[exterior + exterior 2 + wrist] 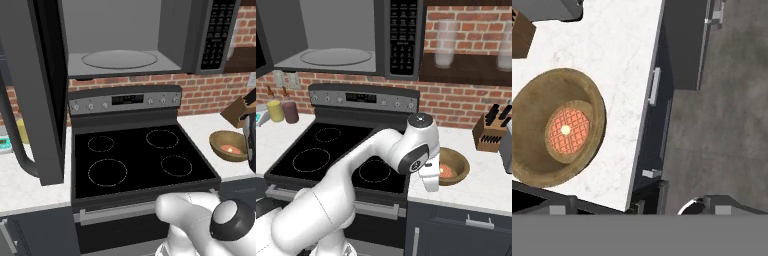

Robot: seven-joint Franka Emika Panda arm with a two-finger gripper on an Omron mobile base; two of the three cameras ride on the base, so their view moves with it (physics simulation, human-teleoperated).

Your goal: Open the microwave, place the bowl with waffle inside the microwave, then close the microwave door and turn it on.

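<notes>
The microwave (125, 35) hangs above the stove with its light grey cavity and round turntable (119, 59) exposed. The microwave door (37, 95) is swung wide open to the left. The brown bowl (456, 167) sits on the white counter right of the stove, with the waffle (446, 170) in it. In the hand view the bowl (532, 145) and waffle (567, 130) lie at the left. My gripper (432, 187) points down over the counter's front edge, just beside the bowl's near-left rim. Its jaws are open and empty (637, 205).
The black four-burner stove (140, 160) lies under the microwave. A knife block (488, 131) and a grey appliance (507, 147) stand right of the bowl. Bottles (283, 111) stand left of the stove. Cabinet fronts with a handle (654, 86) drop below the counter edge.
</notes>
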